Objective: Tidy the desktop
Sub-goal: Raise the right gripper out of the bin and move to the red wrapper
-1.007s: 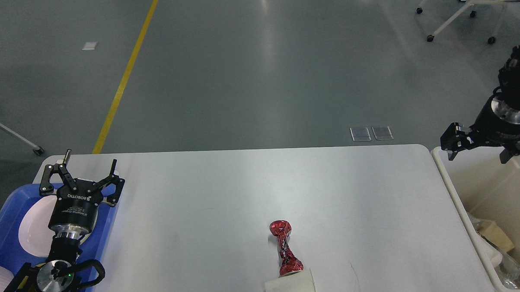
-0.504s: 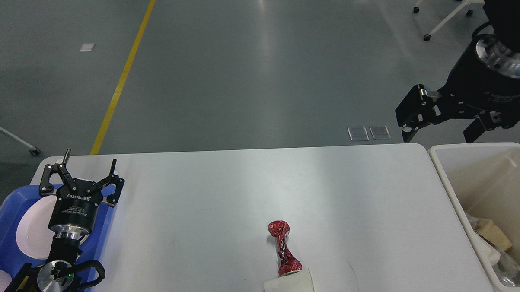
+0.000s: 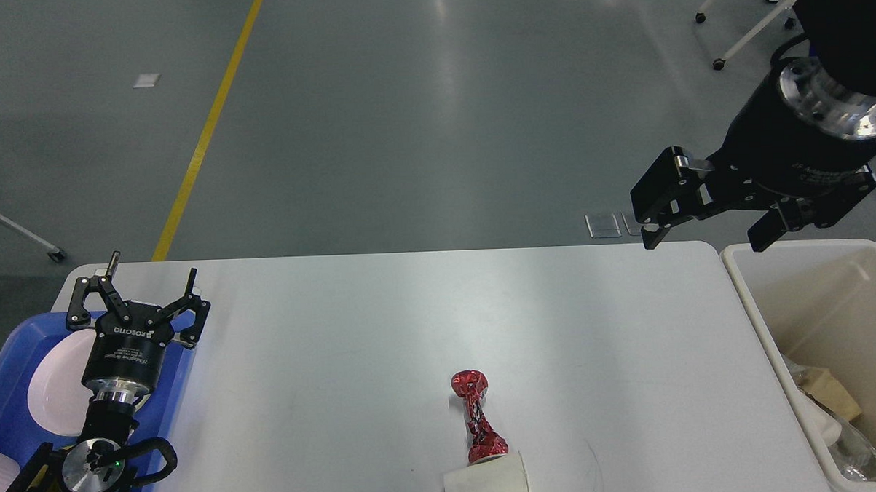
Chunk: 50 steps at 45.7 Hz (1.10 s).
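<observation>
White desktop (image 3: 382, 313), red foil wrapper (image 3: 477, 419), paper roll (image 3: 488, 481)

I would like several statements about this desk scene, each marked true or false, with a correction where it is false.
1. A red foil wrapper lies on the desktop. True.
2. The right gripper holds the red foil wrapper. False: it is open and empty, up near the far right corner of the desktop.
3. The left gripper is open, above the blue tray. True.
4. The white plate lies in the cream bin. False: it lies in the blue tray.
5. The cream bin is empty. False: some items already lie in it.
</observation>
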Available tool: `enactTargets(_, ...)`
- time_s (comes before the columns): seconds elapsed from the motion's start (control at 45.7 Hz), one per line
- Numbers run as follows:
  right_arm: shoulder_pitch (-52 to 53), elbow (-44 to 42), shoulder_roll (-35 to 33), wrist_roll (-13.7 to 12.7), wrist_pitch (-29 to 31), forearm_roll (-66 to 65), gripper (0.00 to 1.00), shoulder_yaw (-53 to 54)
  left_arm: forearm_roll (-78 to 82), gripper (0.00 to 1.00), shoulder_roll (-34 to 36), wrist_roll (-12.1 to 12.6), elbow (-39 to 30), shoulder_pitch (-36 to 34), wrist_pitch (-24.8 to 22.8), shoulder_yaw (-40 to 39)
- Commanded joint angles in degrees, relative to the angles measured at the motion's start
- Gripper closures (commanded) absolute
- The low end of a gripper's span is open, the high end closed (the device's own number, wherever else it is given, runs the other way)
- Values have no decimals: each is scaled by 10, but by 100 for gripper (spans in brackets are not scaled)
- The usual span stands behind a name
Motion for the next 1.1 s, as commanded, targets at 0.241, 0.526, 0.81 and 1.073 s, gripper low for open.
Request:
enactTargets(0.241,-25,-10,3,2,-2,-1,0,8,0,4,0,0,0,0,0,0)
enactTargets(0.526,-68,-16,3,2,-35,-9,0,63,0,4,0,0,0,0,0,0)
enactTargets(0.81,-213,-18,14,1,-176,-79,0,170,0,4,0,0,0,0,0,0)
enactTargets(1.073,-414,-90,125,-2,-340,-104,0,228,0,4,0,0,0,0,0,0)
